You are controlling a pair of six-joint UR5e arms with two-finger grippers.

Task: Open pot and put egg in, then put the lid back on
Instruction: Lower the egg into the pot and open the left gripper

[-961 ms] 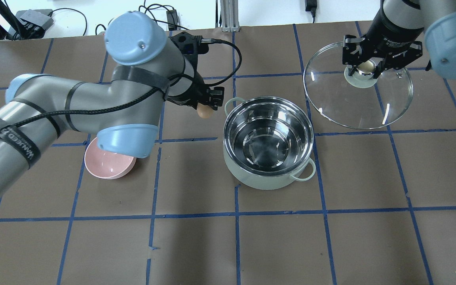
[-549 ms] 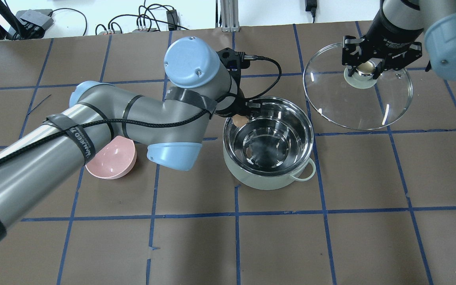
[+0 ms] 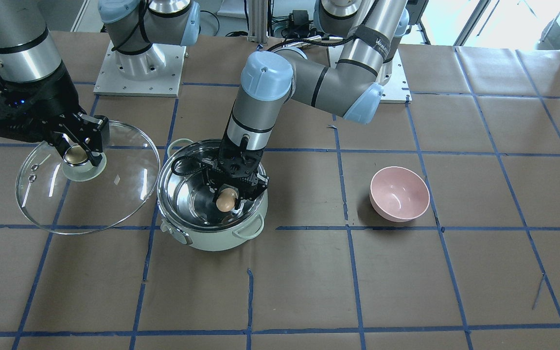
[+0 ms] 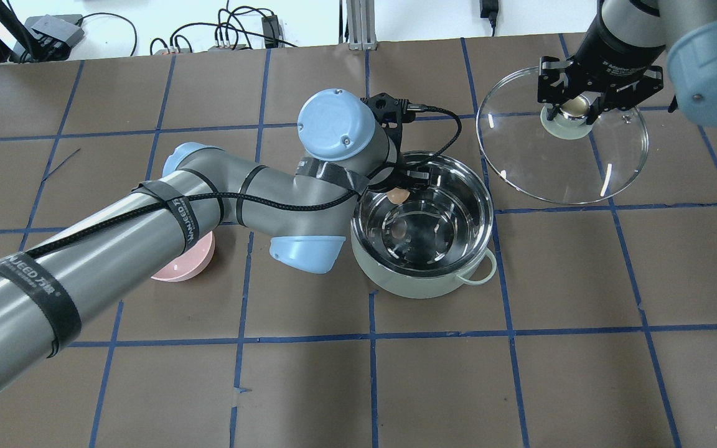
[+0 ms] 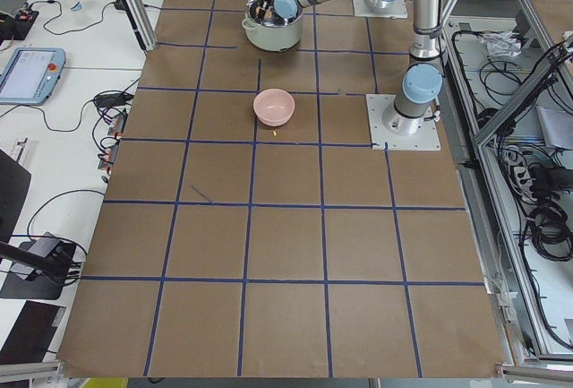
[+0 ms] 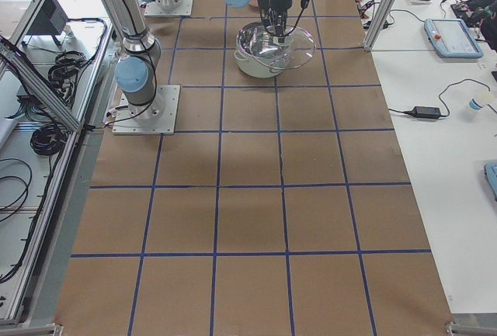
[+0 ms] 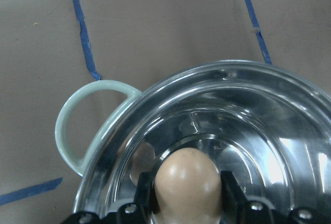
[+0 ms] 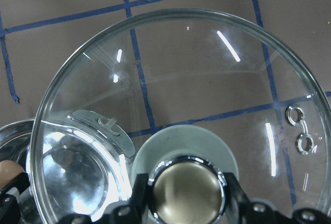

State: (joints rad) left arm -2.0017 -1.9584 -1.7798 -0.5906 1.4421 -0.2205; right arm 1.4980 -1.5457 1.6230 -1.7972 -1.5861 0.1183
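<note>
Two fingers of the left gripper (image 3: 227, 198) pinch the egg (image 7: 189, 180), its long axis roughly along them. They hold it above the steel floor of the pot (image 4: 396, 283), well inside the rim, so the release looks to need only a short drop straight down. The right gripper (image 4: 573, 107) clamps the knob (image 8: 187, 193) of the lid (image 4: 607, 162), held well aside. A second ago the egg was outside the pot; the lid has not moved.
</note>
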